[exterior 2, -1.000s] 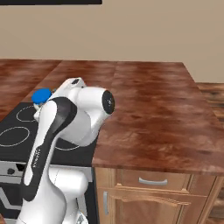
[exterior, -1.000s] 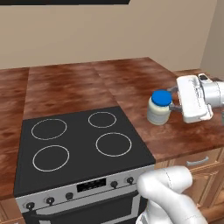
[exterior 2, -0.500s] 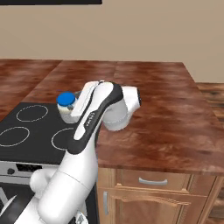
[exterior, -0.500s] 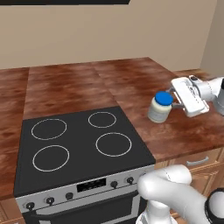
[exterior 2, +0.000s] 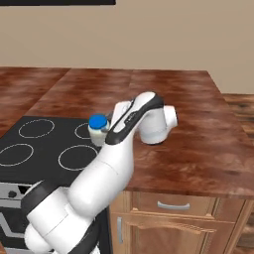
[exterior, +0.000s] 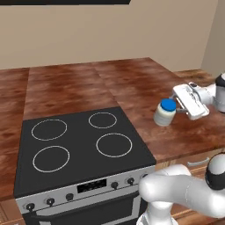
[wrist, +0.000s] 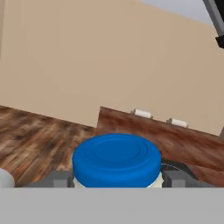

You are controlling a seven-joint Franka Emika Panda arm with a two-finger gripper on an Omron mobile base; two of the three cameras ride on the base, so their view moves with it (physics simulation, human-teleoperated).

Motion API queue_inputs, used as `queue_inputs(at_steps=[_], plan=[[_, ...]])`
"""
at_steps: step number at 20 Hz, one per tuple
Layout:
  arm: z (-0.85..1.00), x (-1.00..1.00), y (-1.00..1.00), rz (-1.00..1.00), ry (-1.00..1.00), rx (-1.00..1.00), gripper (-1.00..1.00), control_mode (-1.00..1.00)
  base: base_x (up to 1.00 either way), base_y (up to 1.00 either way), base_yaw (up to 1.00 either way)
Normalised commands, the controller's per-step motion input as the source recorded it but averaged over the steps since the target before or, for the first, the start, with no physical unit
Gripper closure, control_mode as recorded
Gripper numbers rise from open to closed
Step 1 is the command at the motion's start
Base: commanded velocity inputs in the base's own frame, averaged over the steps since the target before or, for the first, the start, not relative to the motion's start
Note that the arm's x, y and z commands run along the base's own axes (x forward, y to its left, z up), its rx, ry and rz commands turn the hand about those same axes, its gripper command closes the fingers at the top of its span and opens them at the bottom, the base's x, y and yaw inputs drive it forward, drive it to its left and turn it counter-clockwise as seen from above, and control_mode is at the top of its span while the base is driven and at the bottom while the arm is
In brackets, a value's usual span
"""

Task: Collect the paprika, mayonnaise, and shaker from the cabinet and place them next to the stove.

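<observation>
Now, jar: the mayonnaise (exterior: 165,113) is squat and whitish with a round blue lid; in the hand view the lid (wrist: 116,159) shows faint raised rings, pale body just under it.
Jar position: held slightly tilted in the air above the brown wooden counter (exterior: 132,83), just beside the right edge of the stove (exterior: 83,145), level with the back burners.
My gripper: my gripper (exterior: 175,110) reaches in sideways from the right, level with the jar's top.
My fingers: one grey fingertip (wrist: 59,178) sits on each side of the jar, close under the lid, so the jaws are half spread around it; the pads press the sides.
Stove: black glass top, four white rings, nothing standing on it; steel front with dark knobs and a display.
Jar contents: cannot tell, lid is on.
Right base view: the jar (exterior 2: 98,128) is between the cooktop and my white forearm.
</observation>
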Motion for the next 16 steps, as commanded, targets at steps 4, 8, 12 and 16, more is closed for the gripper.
queue_inputs(at_steps=[4, 8, 12, 16], plan=[[-0.59, 0.41, -0.18, 0.0, 0.0, -0.11, 1.0, -1.0, 0.0, 0.0, 0.0], [-0.57, 0.46, 0.0, 0.0, 0.07, -0.18, 1.0, -1.0, 0.0, 0.0, 0.0], [-0.58, 0.51, 0.0, 0.0, 0.1, -0.08, 1.0, -1.0, 0.0, 0.0, 0.0], [-0.5, 0.49, 0.0, 0.03, 0.14, 0.0, 1.0, -1.0, 0.0, 0.0, 0.0]])
